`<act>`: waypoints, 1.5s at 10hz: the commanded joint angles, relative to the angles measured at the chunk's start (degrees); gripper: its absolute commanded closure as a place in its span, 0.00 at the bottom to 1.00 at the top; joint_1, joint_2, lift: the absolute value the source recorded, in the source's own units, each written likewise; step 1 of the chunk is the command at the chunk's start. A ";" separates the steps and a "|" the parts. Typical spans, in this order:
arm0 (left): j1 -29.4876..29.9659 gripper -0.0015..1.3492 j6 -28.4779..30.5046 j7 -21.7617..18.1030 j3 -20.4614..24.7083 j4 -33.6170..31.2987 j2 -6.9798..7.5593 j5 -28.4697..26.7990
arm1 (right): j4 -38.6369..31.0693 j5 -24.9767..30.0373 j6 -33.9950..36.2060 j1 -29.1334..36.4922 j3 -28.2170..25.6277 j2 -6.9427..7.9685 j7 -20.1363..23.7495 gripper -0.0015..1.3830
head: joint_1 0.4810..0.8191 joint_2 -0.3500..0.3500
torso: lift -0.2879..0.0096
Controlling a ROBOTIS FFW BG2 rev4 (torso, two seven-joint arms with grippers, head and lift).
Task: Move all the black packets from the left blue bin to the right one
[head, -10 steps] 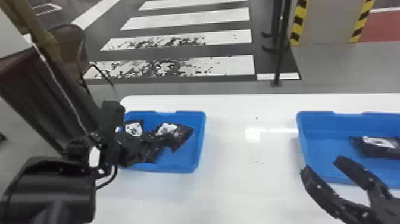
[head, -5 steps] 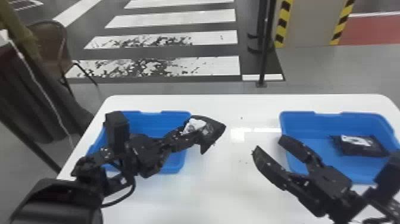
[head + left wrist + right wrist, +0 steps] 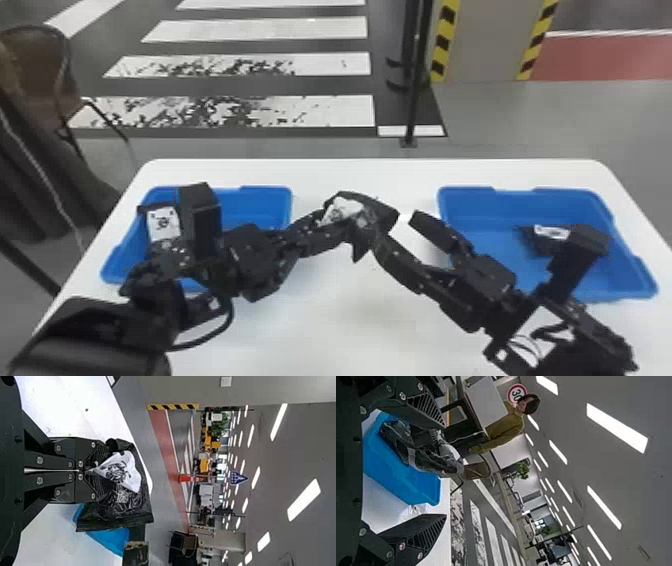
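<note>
Between the two bins, my left gripper (image 3: 332, 227) is shut on a black packet (image 3: 377, 215) with a white label. The left wrist view shows the left gripper (image 3: 93, 471) pinching that packet (image 3: 132, 506) by its edge. My right gripper (image 3: 395, 235) stands open, one finger close by the held packet; in the right wrist view the right gripper (image 3: 443, 471) has its fingers wide apart, the packet (image 3: 431, 461) nearer one of them. Another packet (image 3: 162, 222) lies in the left blue bin (image 3: 260, 195). The right blue bin (image 3: 485, 250) holds one packet (image 3: 535, 242).
Both bins stand on a white table (image 3: 320, 325), with bare tabletop between them. The left arm passes over the left bin and the right forearm crosses the right bin's near side. A dark post (image 3: 412, 100) stands behind the table.
The left gripper has lifted the packet out of the left bin and carried it rightward. My right gripper has come in toward it, still open. The head view has shifted too.
</note>
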 commanded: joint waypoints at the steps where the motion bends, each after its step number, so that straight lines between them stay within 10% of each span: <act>1: -0.32 0.89 0.29 0.12 -1.48 0.26 0.02 0.76 | 1.30 -0.54 0.06 -1.97 0.72 0.00 0.00 0.18 | 0.63 0.58 | 0.50; 3: -0.46 0.89 0.85 0.21 -2.62 0.82 0.10 1.56 | 2.57 -1.34 -0.08 -3.24 1.52 0.00 -0.09 0.29 | 0.63 0.56 | 0.50; 5: -0.46 0.89 0.71 0.21 -2.62 0.96 0.10 1.90 | 3.41 -2.02 -0.08 -3.24 1.52 0.00 -0.26 0.90 | 0.63 0.56 | 0.50; 9: -0.32 0.89 0.43 0.47 -2.62 1.10 0.10 3.05 | 3.97 -3.28 -0.08 -3.10 1.52 0.09 -0.26 0.93 | 0.63 0.55 | 0.50; 10: 0.10 0.82 1.28 0.91 -2.74 1.67 0.10 4.53 | 3.97 -3.51 -0.08 -3.10 1.52 0.09 -0.26 0.93 | 0.63 0.55 | 0.50; 12: 1.93 0.10 3.24 2.14 -1.25 2.09 -0.07 6.25 | 4.82 -3.62 -0.22 -3.52 -0.76 0.09 -0.61 0.93 | 0.63 0.55 | 0.50; 15: 4.60 0.15 2.40 2.23 4.81 2.09 -0.60 6.93 | 10.58 0.72 -0.64 -8.72 -7.96 -1.23 -1.58 0.93 | 0.63 0.51 | 0.50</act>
